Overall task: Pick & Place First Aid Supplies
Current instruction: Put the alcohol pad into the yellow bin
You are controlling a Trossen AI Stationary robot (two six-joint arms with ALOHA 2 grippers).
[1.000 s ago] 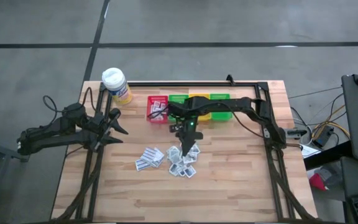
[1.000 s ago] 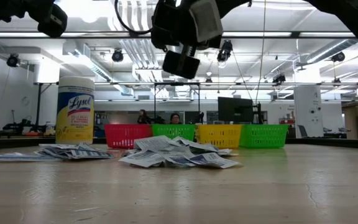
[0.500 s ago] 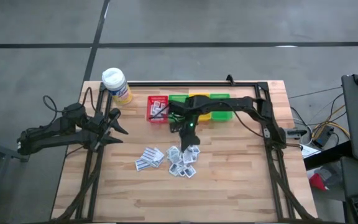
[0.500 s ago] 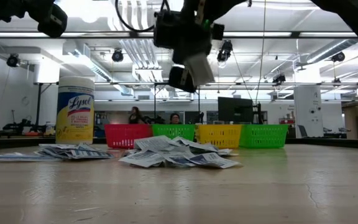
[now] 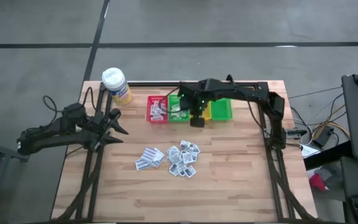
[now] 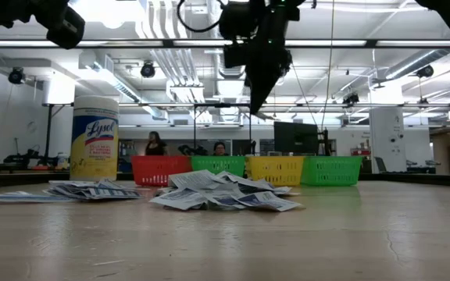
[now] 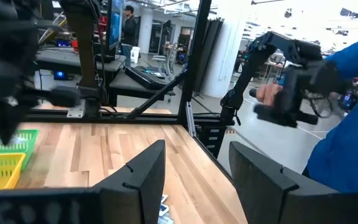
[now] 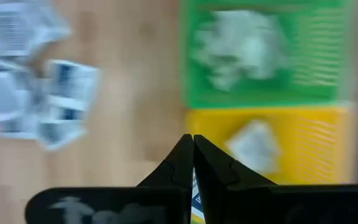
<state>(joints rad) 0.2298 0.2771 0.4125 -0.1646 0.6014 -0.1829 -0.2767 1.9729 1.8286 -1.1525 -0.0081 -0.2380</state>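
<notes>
The right gripper point(image 5: 197, 120), top centre of the high view above the yellow bin point(image 5: 201, 110), pinches a small sachet point(image 8: 194, 198). Loose sachets point(image 5: 183, 158) lie mid-table. The left gripper point(image 5: 118, 131) waits open at left.

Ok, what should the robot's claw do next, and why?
Probably ease forward over the yellow bin, then open. The right gripper is shut on what looks like a sachet, its tips at that bin's near edge. The left gripper waits open at the table's left.
</notes>
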